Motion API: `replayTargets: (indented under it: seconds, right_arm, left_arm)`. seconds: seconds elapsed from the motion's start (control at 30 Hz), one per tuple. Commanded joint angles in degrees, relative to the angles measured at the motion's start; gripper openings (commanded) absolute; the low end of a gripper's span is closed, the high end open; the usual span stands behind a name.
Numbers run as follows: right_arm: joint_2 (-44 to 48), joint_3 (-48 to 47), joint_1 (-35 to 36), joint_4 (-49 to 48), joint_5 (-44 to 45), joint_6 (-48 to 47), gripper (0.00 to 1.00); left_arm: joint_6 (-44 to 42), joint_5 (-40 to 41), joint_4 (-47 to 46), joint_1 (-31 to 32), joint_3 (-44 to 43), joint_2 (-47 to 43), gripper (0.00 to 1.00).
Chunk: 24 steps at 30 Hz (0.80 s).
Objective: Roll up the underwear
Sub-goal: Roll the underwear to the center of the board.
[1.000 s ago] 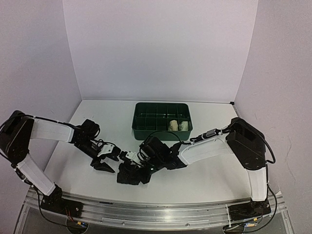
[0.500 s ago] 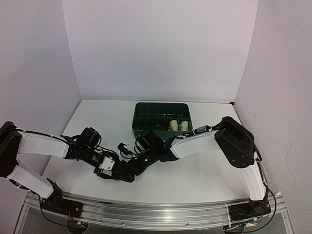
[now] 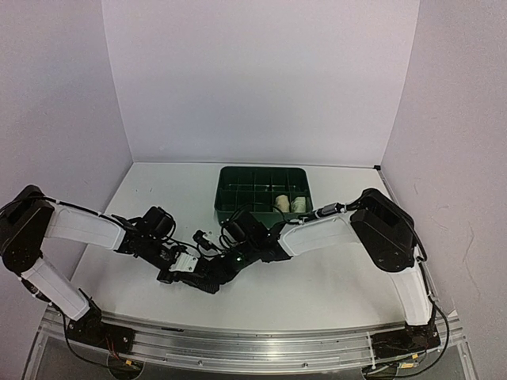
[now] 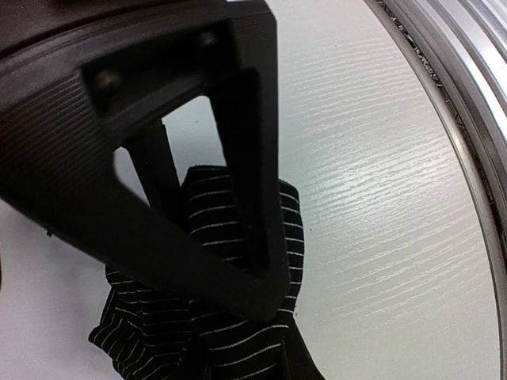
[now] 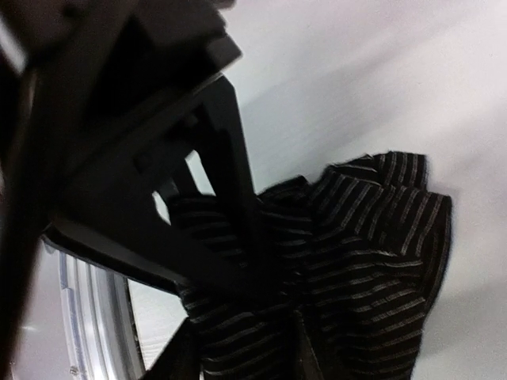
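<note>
Jaws on the left gripper [image 3: 176,267] and the right gripper [image 3: 215,265] I cannot read. Each wrist view gives me only one finger, and its partner is hidden, so I cannot tell open from closed on either. The left finger [image 4: 79,142] is a hollow triangular frame of finely ribbed black plastic. The right finger [image 5: 119,158] has the same shape. Both tips sit down on the black underwear [image 3: 207,279].

That cloth is soft and thin, with fine white stripes, crumpled into loose bunched folds. It lies on the table [image 3: 333,277] close to the near edge, left of the middle. The tabletop is white with a faint wood grain, and a brushed aluminium rail [image 4: 467,87] runs along its near edge.

Both arms lie low and stretched. The left one reaches in from the left edge. The right one reaches across in front of the tray [image 3: 226,207], its elbow raised at the right edge.

The tray is dark green plastic with compartments, at the middle toward the far edge. Two pale rolls [image 3: 281,203] stand in its near right compartments.
</note>
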<state>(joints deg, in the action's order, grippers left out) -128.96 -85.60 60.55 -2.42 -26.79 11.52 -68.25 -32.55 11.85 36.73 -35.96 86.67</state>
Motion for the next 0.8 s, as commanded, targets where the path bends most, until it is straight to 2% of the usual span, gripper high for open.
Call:
replayTargets:
  seconds: [0.0, 0.1, 0.27, 0.37, 0.57, 0.77]
  right_arm:
    - [6.0, 4.5, 0.6, 5.3, 10.9, -5.7, 0.46]
    - [11.9, 8.1, 0.7, 3.1, 17.0, -9.7, 0.50]
    - [19.9, 19.8, 3.9, -13.5, 26.2, -23.4, 0.54]
    - [21.1, 25.6, 6.7, -20.8, 31.4, -31.3, 0.57]
    - [14.3, 21.7, 11.0, -20.8, 39.7, -44.3, 0.62]
    - [7.0, 11.7, 11.1, -14.1, 44.1, -49.8, 0.64]
  left_arm:
    - [2.4, 2.3, 6.2, 0.0, -1.8, 1.6, 0.00]
    - [4.3, -0.2, 9.2, -0.4, -3.4, 3.7, 0.00]
    - [8.1, -5.8, 14.2, -2.2, -8.6, 9.0, 0.00]
    - [10.1, -7.7, 15.7, -3.4, -11.0, 12.2, 0.00]
    - [15.1, -12.9, 21.9, -6.0, -19.1, 21.2, 0.00]
    - [13.9, -13.2, 22.8, -6.0, -19.6, 22.2, 0.00]
